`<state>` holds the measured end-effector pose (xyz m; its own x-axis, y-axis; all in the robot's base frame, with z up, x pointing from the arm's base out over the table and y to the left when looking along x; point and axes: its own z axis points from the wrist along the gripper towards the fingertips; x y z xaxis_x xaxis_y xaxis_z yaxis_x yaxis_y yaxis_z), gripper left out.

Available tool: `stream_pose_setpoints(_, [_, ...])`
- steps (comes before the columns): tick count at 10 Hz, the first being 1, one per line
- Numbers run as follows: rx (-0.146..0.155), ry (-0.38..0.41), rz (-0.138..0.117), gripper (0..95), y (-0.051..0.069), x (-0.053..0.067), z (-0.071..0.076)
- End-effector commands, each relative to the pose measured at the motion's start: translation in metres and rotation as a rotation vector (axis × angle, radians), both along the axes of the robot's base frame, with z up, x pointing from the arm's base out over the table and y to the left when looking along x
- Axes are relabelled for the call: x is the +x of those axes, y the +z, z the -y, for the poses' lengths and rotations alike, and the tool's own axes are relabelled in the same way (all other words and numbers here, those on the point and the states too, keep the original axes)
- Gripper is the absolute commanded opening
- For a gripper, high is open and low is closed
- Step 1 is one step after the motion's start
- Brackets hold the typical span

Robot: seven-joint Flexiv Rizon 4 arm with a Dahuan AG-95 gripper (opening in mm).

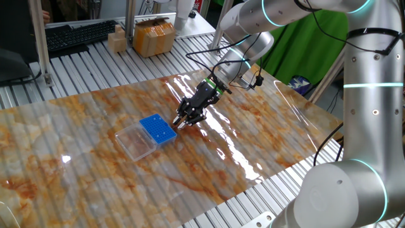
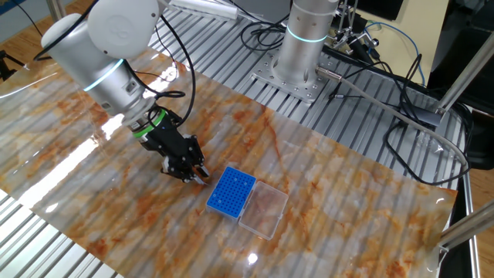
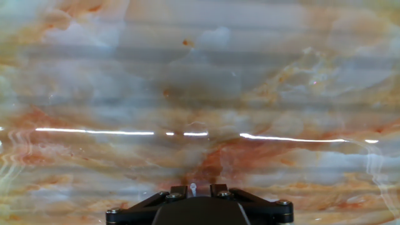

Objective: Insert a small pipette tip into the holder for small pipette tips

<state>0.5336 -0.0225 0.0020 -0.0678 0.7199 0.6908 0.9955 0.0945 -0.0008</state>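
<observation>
The arm's fingers (image 1: 181, 122) are down at the marbled table (image 1: 253, 145), angled low toward its surface, just beside the blue rack (image 1: 157, 128) and at about three o'clock from it in that fixed view. In the other fixed view the fingers (image 2: 197, 174) sit at about ten o'clock from the rack (image 2: 231, 193), close but not touching it. A clear tray (image 2: 264, 209) lies against the rack's far side.

In the hand view the fingers (image 3: 194, 189) are drawn close together, and a tiny pale sliver, the pipette tip (image 3: 194, 185), stands between them; they look not yet closed on it. In the fixed views the tip cannot be made out.

By my reading the step in hand is the pick-up: the tip is still to be pinched at table level and the rack is not yet approached from above. The next move calls for closing the fingers on the tip, lifting clear of the table, carrying across over the grid of holes, turning the tip point-down, and lowering it straight into one hole without skidding off the top.
</observation>
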Motion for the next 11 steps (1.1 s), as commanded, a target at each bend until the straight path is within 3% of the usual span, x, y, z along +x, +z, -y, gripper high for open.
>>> stream_pose_setpoints(1, [0.003, 0.001, 0.003, 0.0, 0.0003, -0.0002, 0.0])
stream_pose_setpoints(8, [-0.005, 0.002, 0.009, 0.0, 0.0022, -0.0008, 0.0006])
stream_pose_setpoints(11, [-0.006, 0.012, 0.02, 0.0, 0.0087, -0.003, 0.0026])
